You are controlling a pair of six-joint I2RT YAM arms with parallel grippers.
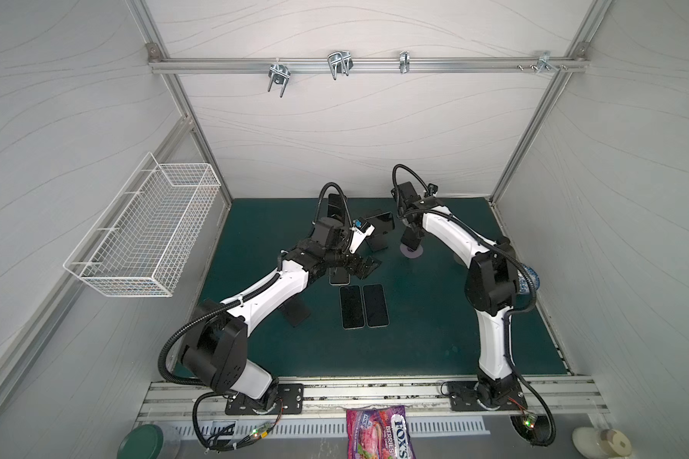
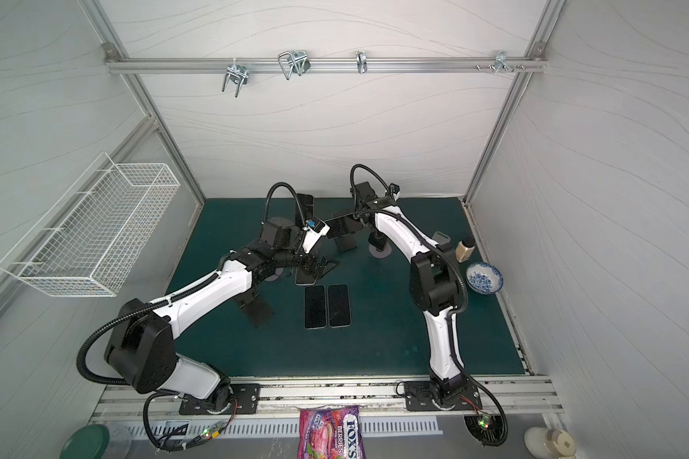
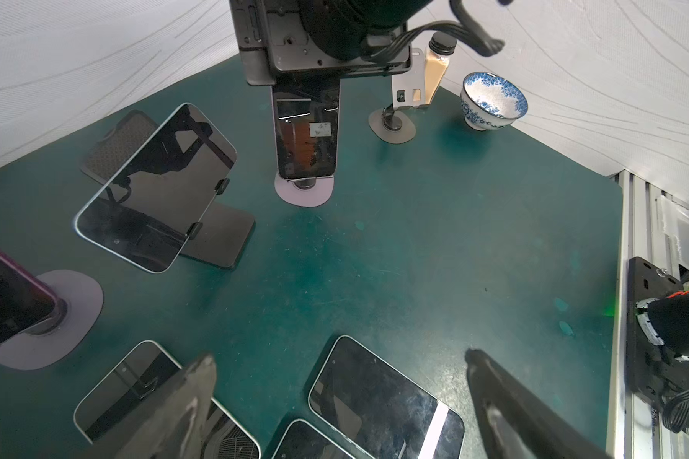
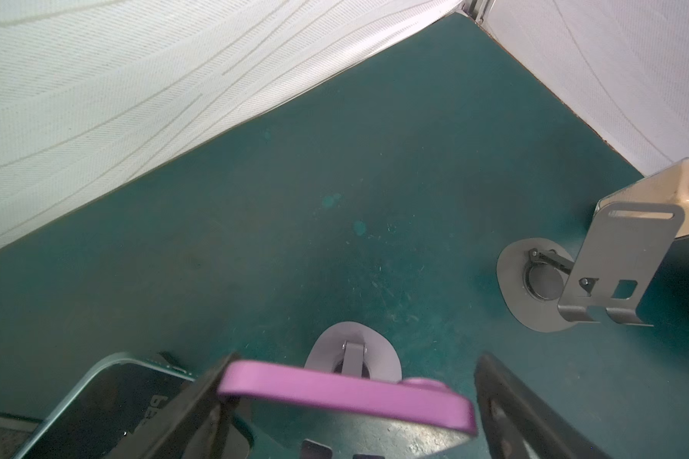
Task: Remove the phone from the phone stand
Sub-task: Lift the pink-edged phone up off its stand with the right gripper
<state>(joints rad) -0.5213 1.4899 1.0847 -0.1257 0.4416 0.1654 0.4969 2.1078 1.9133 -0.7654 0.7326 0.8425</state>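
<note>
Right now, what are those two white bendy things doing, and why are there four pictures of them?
They are two robot arms, the left arm and the right arm, each ending in a gripper, a two-fingered pincher. Two pictures look down from above. The other two come from cameras on the arms' wrists. On the green mat are two flat phones, more phones on stands, an empty grey stand, a blue-and-white bowl and a bottle. The right gripper is open, a finger each side of the pink phone on its lilac stand, seemingly not squeezing yet. The left gripper is open and holds nothing.
</note>
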